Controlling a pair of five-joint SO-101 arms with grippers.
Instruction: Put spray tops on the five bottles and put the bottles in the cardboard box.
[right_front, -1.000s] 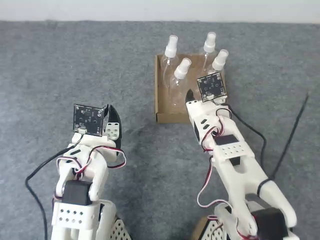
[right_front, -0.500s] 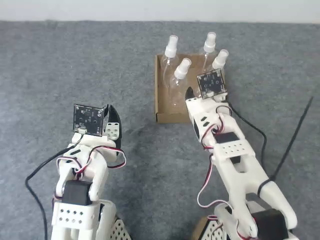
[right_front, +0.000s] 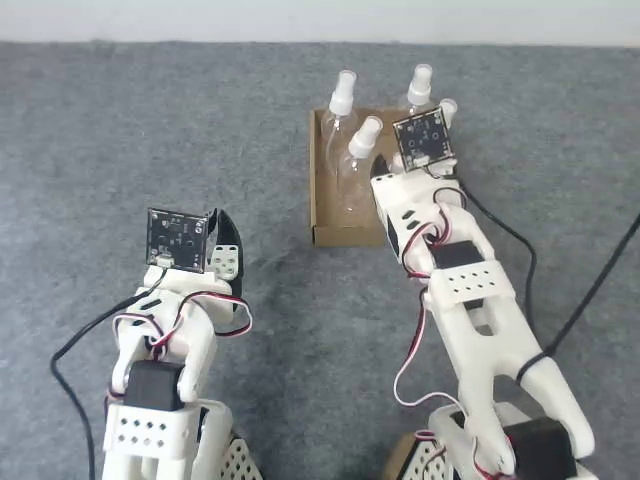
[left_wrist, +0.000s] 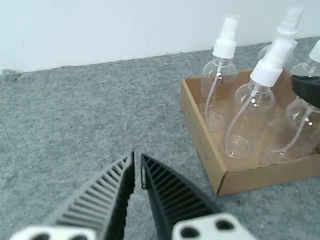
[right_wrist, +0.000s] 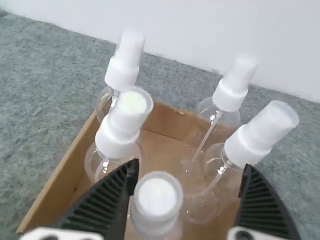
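Several clear bottles with white spray tops stand in the cardboard box (right_front: 315, 180). In the right wrist view my right gripper (right_wrist: 190, 170) hangs open over the box (right_wrist: 60, 175). One bottle's spray top (right_wrist: 156, 200) sits between its fingers (right_wrist: 100, 205), close to one of them. Other bottles (right_wrist: 122, 125) (right_wrist: 260, 132) stand just beyond. My left gripper (left_wrist: 137, 160) is shut and holds nothing. It hovers over the carpet, well short of the box (left_wrist: 200, 135), near the table's front left (right_front: 225, 250).
Grey carpet (right_front: 150, 130) covers the table, with open floor left of the box. A white wall (left_wrist: 100, 25) runs along the far edge. A black cable (right_front: 590, 280) trails at the right of the right arm.
The right arm has moved farther over the box, so its wrist board now covers more of the back right bottle. The left arm has not moved.
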